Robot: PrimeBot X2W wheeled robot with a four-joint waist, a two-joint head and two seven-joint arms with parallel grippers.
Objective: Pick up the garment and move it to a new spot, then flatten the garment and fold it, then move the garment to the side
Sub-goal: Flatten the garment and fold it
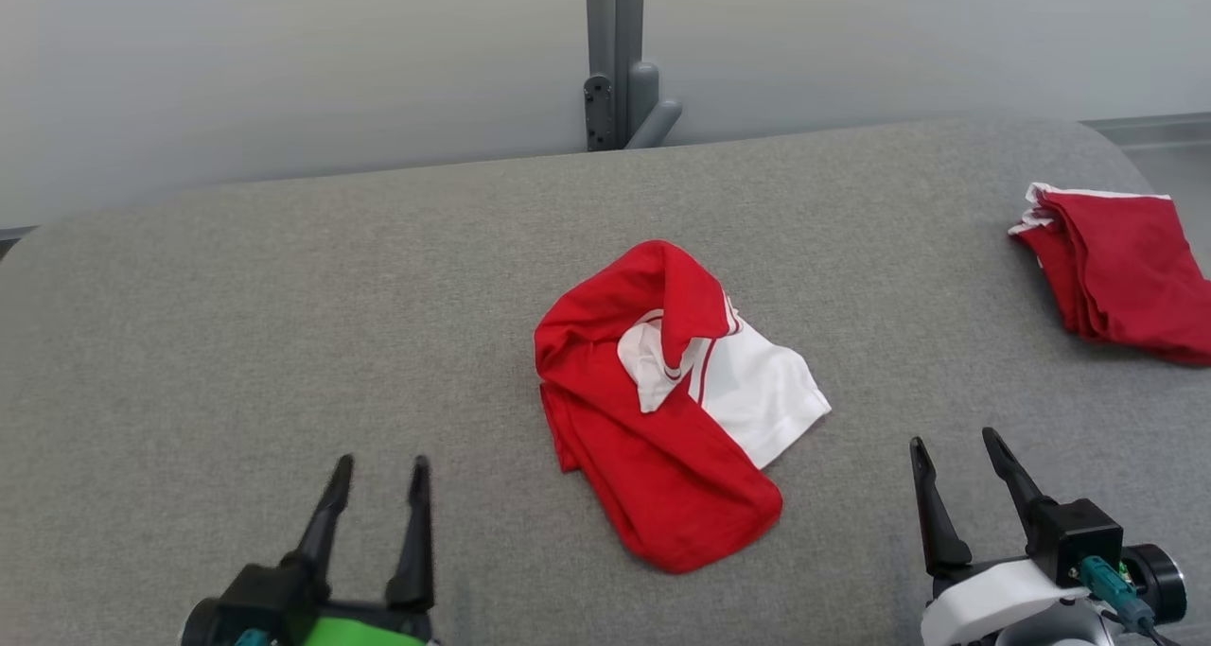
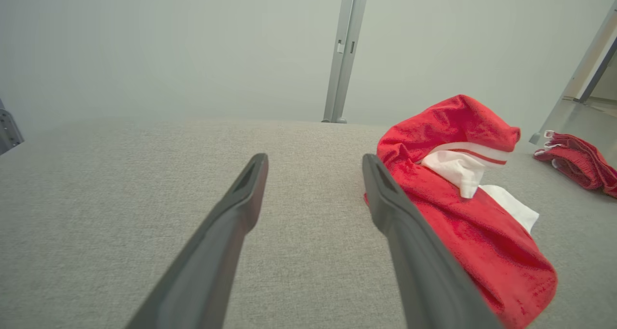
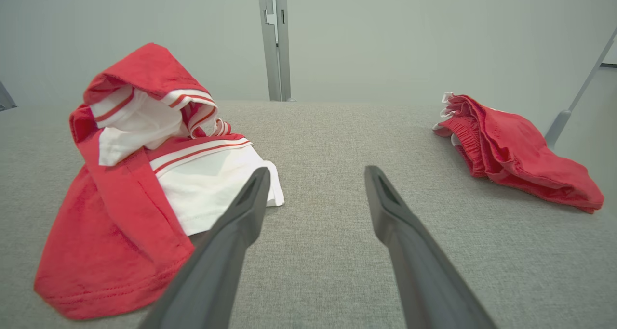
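The crumpled red-and-white garment (image 1: 662,410) lies mid-table on the grey padding (image 1: 284,324), at two o'clock from the left gripper (image 1: 381,466) and ten o'clock from the right gripper (image 1: 954,438). Both pincers stand wide, holding nothing, apart from the cloth; a folded red pile (image 1: 1126,277) sits at the head view's two o'clock

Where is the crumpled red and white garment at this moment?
In the head view the garment lies midway on the grey surface, between and beyond the left gripper and right gripper.
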